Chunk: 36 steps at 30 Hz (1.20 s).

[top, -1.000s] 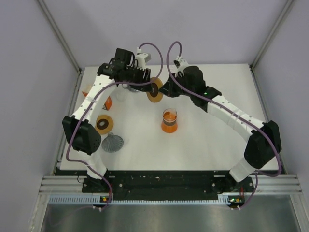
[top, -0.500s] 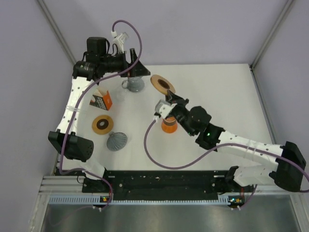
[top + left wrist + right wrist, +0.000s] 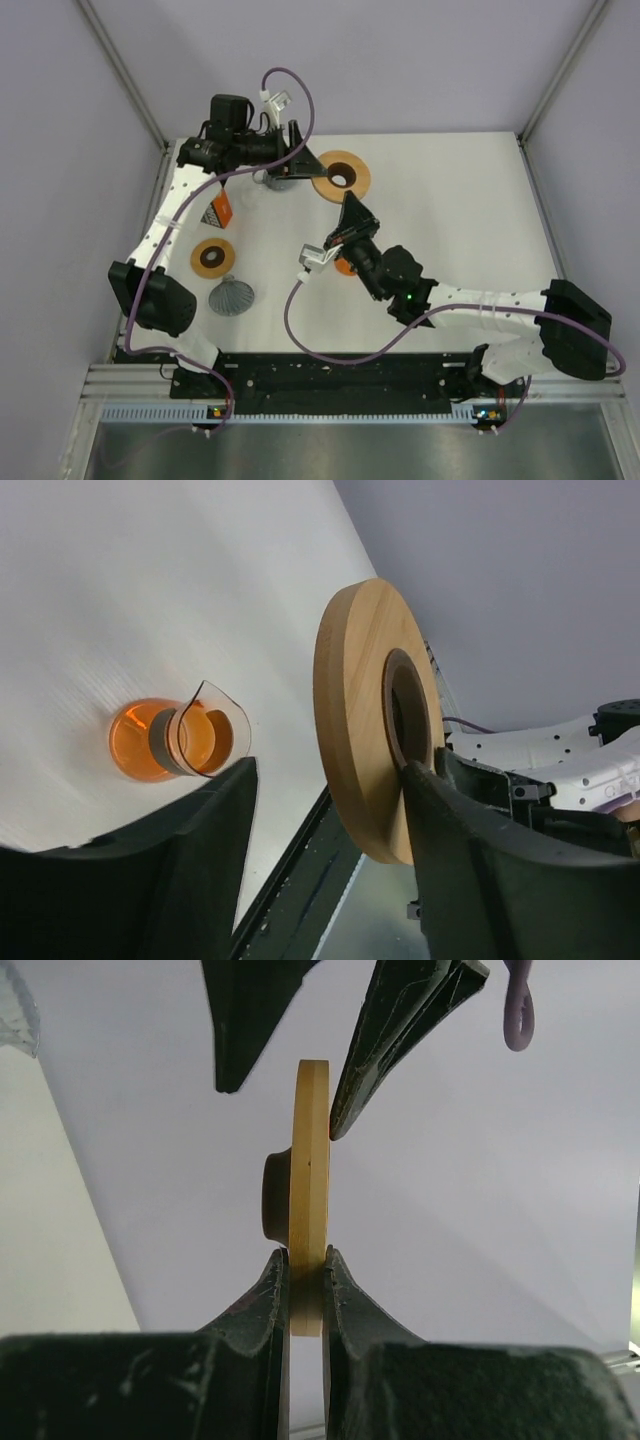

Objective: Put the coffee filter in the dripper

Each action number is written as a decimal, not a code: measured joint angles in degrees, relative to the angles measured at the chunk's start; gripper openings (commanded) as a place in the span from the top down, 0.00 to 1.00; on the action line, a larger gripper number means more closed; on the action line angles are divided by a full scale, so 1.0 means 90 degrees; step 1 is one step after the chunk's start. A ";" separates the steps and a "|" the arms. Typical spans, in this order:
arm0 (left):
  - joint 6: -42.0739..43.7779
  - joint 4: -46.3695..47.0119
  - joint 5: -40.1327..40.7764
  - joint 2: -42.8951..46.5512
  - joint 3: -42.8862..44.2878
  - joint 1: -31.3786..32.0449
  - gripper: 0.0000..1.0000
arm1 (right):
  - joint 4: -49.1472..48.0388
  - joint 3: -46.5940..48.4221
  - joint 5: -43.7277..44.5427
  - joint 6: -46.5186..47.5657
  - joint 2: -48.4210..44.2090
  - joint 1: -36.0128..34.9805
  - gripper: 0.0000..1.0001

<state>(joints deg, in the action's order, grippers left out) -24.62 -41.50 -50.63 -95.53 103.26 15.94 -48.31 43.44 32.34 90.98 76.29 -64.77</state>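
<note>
A grey pleated coffee filter (image 3: 232,296) lies at the table's front left. The grey dripper (image 3: 272,180) stands at the back, partly hidden under my left gripper (image 3: 308,160). A wooden ring (image 3: 340,175) with a dark centre hole is held on edge above the table's back. My right gripper (image 3: 306,1255) is shut on the ring's (image 3: 310,1140) lower rim. My left gripper (image 3: 330,770) is open, with its jaws on either side of the ring (image 3: 360,710); one finger (image 3: 450,820) is against its face and the other stands apart.
An orange glass server (image 3: 345,265) stands mid-table under the right arm and also shows in the left wrist view (image 3: 175,742). A second wooden ring (image 3: 213,257) and an orange box (image 3: 218,208) lie on the left. The walls rise close behind the table.
My left gripper has risen and turned to straddle the ring. My right gripper has risen and turned, with the ring's rim still in its grip.
</note>
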 measured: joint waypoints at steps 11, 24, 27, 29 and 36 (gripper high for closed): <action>-0.1209 0.0610 -0.0675 0.0012 -0.0372 0.0063 1.00 | 0.0539 -0.0058 0.0168 -0.0270 -0.0029 -0.0083 0.99; 0.0114 0.0100 0.0034 -0.0367 -0.0335 0.0078 1.00 | 0.5965 0.2759 -0.2176 -0.6149 -0.1066 0.0831 0.09; 0.0287 0.0002 0.0182 -0.0403 -0.0335 0.0073 1.00 | 0.6331 0.3225 -0.2973 -0.7487 -0.1141 0.1795 0.02; 0.0384 -0.0017 0.0219 -0.0403 -0.0335 0.0087 1.00 | 0.6584 0.3504 -0.3405 -0.8303 -0.0984 0.2460 0.01; 0.0525 -0.0012 0.0228 -0.0401 -0.0345 0.0182 1.00 | 0.7419 0.4250 -0.3951 -0.9712 0.0323 0.3002 0.07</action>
<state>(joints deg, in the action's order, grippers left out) -19.90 -41.60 -48.58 -99.13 100.16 17.58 18.46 81.69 -3.22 3.57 79.20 -37.76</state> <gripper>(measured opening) 0.182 0.951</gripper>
